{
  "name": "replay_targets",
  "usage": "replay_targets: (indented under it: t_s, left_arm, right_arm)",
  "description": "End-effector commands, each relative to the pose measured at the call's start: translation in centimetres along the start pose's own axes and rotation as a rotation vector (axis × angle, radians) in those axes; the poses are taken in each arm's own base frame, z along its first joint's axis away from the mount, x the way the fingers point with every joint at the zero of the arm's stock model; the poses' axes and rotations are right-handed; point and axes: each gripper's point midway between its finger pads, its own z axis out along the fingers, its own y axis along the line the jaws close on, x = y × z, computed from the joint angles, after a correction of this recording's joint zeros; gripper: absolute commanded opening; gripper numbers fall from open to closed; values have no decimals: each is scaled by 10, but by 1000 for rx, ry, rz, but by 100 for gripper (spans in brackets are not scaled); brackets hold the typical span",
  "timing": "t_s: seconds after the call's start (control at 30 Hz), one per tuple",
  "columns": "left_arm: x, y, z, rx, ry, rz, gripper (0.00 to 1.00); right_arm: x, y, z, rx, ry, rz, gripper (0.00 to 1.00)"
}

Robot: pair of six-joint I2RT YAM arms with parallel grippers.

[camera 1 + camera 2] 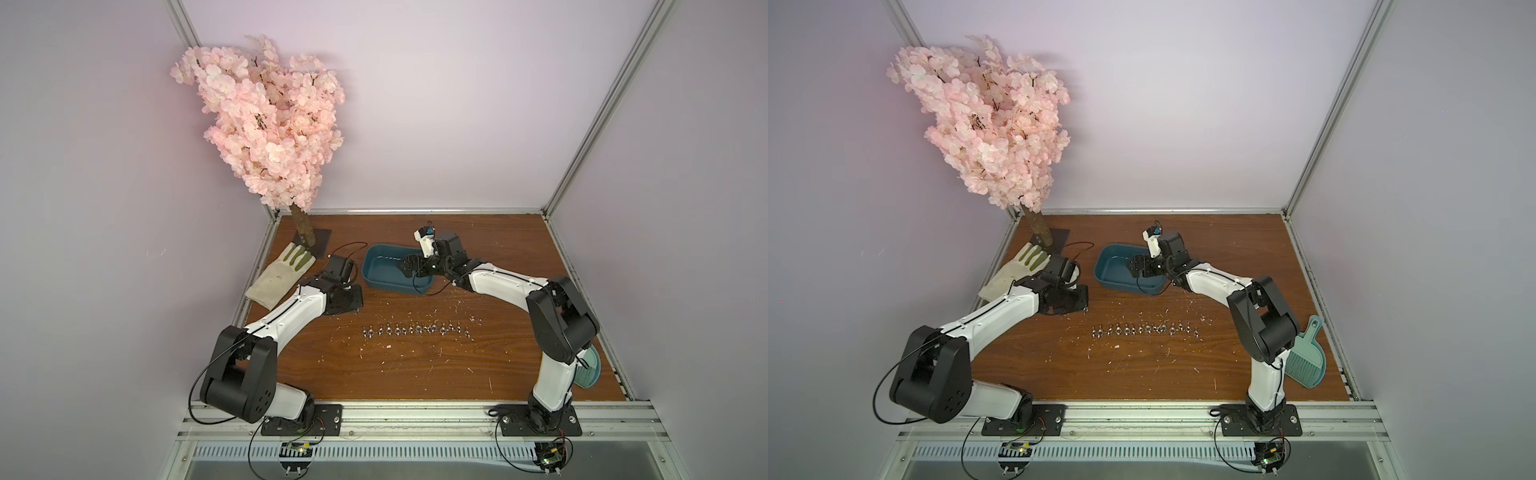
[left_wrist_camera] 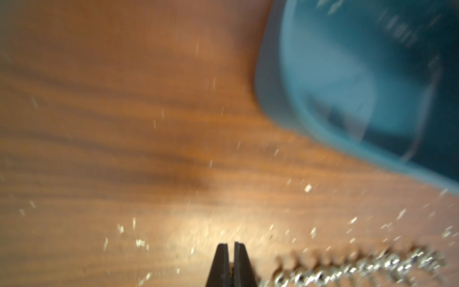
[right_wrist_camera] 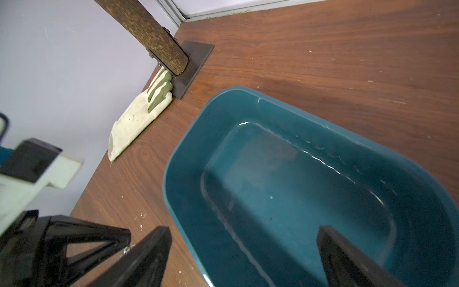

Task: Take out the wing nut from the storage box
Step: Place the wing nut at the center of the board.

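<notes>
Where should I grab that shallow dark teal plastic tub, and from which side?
Pinch the teal tub by its near wall's rolled rim, from above, one finger inside, one outside: it looks too wide to span, the wall thin and steep.

Storage box (image 3: 183, 179): dark teal plastic, glossy, smooth, bright glints along the floor edge. Worktop (image 3: 323, 62): brown wood-grain surface, semi-matt, scuffed, with pale flecks. Wing nuts (image 1: 417, 329): bright shiny metal. Glove (image 3: 134, 121): off-white cloth, matt, with a green rubbery-looking coating on the fingers. Tree trunk (image 3: 154, 34): brown, rough, bark-like. Base plate (image 3: 196, 57): dark flat metal, matt. Blossoms (image 1: 270, 124): pink, soft, fabric-looking. Dustpan (image 1: 1304, 357): pale mint plastic, ribbed.
</notes>
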Motion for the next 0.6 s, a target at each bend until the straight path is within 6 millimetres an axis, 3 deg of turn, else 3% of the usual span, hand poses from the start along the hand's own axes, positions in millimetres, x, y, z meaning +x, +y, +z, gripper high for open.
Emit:
replay_targets:
  t_s: [0.0, 0.13, 0.57]
  left_arm:
    - [29, 2, 1, -28, 61, 21, 2]
    - [50, -2, 9, -44, 105, 48, 3]
    - [63, 8, 18, -83, 136, 52, 7]
  right_arm:
    - [-35, 21, -26, -36, -114, -20, 99]
    - [-33, 22, -30, -31, -113, -23, 99]
    - [-32, 22, -35, -30, -113, -14, 99]
